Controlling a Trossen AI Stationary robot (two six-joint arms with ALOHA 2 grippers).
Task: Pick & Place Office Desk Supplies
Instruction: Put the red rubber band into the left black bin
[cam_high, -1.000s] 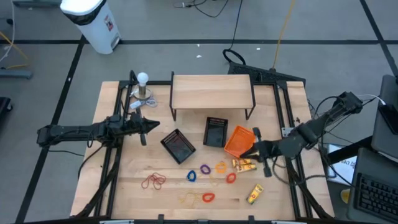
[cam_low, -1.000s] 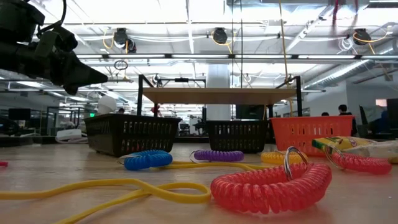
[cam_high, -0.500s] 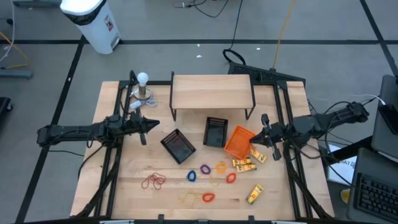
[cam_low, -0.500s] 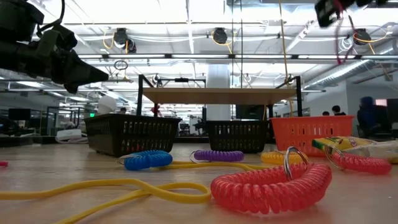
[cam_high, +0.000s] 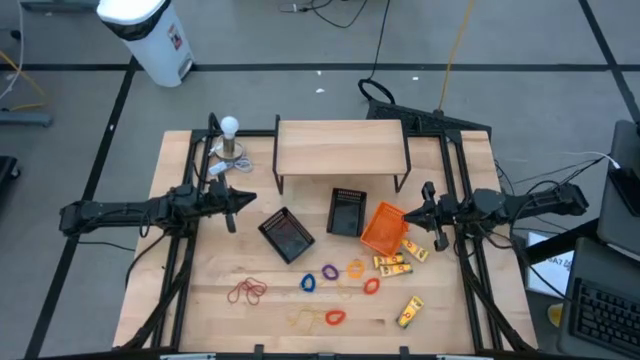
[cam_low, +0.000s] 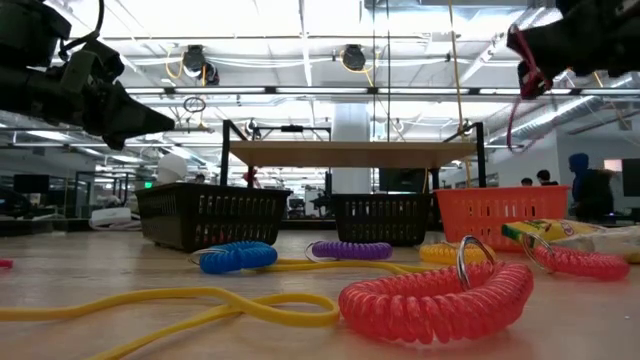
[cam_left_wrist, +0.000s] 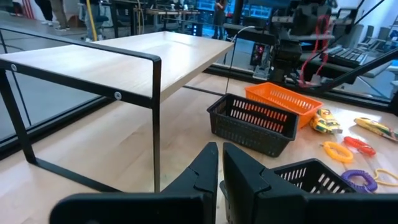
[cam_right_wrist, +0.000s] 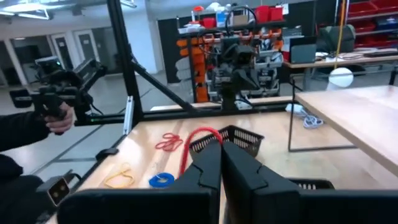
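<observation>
Coloured coil bands and yellow packets are lying loose on the wooden table, well ahead of the left gripper and just beside the right gripper, both hovering pressed together, the left holding nothing, the right holding a red cord.

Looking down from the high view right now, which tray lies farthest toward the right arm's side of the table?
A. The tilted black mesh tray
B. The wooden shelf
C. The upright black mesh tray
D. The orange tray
D: the orange tray lies closest to the right gripper, with the two black mesh trays farther toward the left arm's side.
</observation>
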